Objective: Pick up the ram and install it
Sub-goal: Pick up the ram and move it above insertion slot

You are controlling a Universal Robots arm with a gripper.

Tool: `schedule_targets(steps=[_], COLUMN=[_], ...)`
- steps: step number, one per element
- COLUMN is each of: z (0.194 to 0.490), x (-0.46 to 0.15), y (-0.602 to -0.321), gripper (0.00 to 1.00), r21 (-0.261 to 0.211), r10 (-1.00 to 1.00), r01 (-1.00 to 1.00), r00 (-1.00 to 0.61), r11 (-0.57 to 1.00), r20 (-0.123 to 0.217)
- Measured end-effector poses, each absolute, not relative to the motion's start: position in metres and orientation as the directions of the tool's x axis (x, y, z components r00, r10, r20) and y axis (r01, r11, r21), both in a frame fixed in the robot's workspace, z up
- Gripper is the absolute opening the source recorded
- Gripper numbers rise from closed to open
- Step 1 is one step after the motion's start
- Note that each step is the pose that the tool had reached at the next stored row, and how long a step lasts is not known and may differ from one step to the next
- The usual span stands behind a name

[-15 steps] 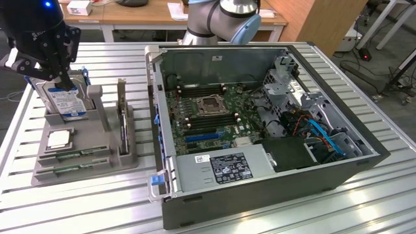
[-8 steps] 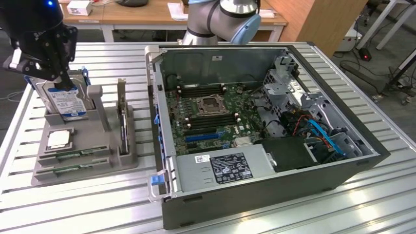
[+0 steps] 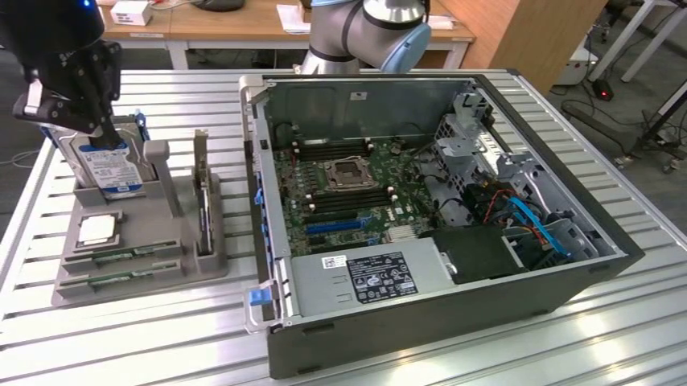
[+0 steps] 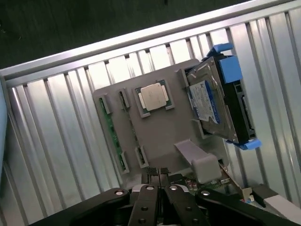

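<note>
Two ram sticks lie edge-up in slots at the front of a grey holder [image 3: 150,241]; they are thin green boards, one [image 3: 121,257] behind the other [image 3: 108,280]. In the wrist view the outer ram stick [image 4: 111,129] shows as a green strip along the holder's [image 4: 160,132] side. My gripper [image 3: 105,133] hangs high above the holder, in front of the hard drive, nearly in line with the ram. Its fingers [image 4: 151,181] are shut together with nothing between them.
The holder also carries a blue-labelled hard drive [image 3: 113,165], a silver processor [image 3: 96,229] and an upright dark expansion card [image 3: 201,193]. On the exterior view's right the open computer case [image 3: 429,265] shows its motherboard [image 3: 343,185] with long memory slots [image 3: 333,147]. All of it stands on a slatted metal table [image 3: 43,338].
</note>
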State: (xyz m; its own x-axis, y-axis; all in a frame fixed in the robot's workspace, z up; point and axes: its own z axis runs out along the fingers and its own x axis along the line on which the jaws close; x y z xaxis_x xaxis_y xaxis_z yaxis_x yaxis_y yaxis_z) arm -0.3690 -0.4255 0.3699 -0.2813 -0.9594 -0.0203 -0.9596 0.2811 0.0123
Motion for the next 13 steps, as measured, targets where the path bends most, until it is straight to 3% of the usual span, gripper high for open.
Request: schedule_targets(steps=[13], z=[0.3693], x=[-0.369], y=[-0.4256], gripper=[0.09], r21=[0.012], r10=[-0.997], r01=[-0.997], r00=[-0.076], r11=[0.075], r20=[-0.019])
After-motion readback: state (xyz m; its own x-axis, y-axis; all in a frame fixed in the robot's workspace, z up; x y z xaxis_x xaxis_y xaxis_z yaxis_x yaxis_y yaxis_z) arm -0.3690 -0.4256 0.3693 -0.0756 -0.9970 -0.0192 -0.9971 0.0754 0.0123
